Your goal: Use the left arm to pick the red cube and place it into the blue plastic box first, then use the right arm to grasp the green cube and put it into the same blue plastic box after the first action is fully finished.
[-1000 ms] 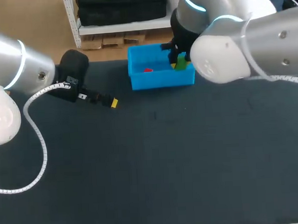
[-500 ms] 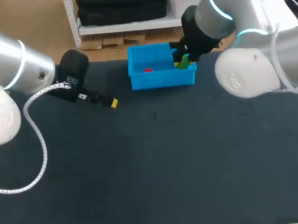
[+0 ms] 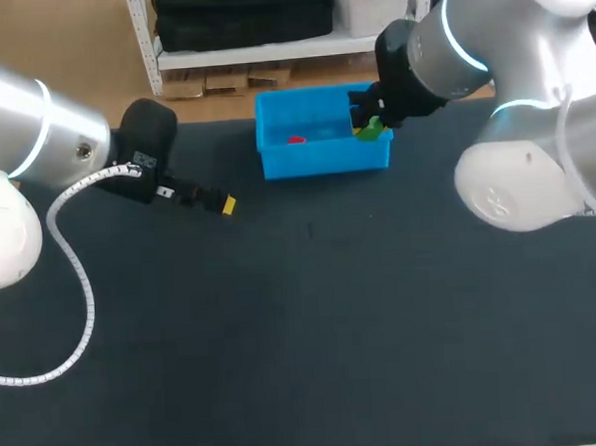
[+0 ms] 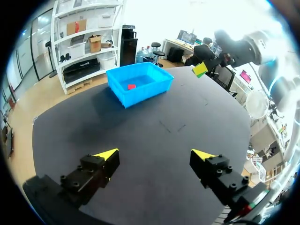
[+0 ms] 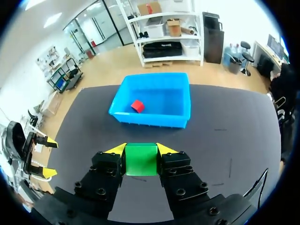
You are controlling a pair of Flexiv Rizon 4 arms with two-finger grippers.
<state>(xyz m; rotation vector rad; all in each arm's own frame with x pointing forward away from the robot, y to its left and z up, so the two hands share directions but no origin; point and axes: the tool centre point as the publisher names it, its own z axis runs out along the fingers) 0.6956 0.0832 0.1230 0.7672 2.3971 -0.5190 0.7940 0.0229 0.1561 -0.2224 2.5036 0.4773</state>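
The blue plastic box (image 3: 273, 160) stands at the table's far edge, and the red cube (image 3: 296, 139) lies inside it. My right gripper (image 3: 369, 125) hangs high over the box's right end, shut on the green cube (image 3: 372, 129). In the right wrist view the green cube (image 5: 141, 159) sits squeezed between the fingers, with the box (image 5: 122, 111) and red cube (image 5: 137, 105) ahead and below. My left gripper (image 3: 220, 202) rests open at the left, off to the box's left side. The left wrist view shows that gripper (image 4: 155, 157) with nothing in it, the box (image 4: 124, 94) far ahead, and the green cube (image 4: 200, 69) held aloft.
A white spiral cable (image 3: 76, 285) loops from my left arm over the table's left part. The dark table top (image 3: 323, 322) stretches wide in front of the box.
My right arm has swung to the right and toward the table's near edge, carrying the green cube from over the box's inside toward its right end. The left arm has stayed still.
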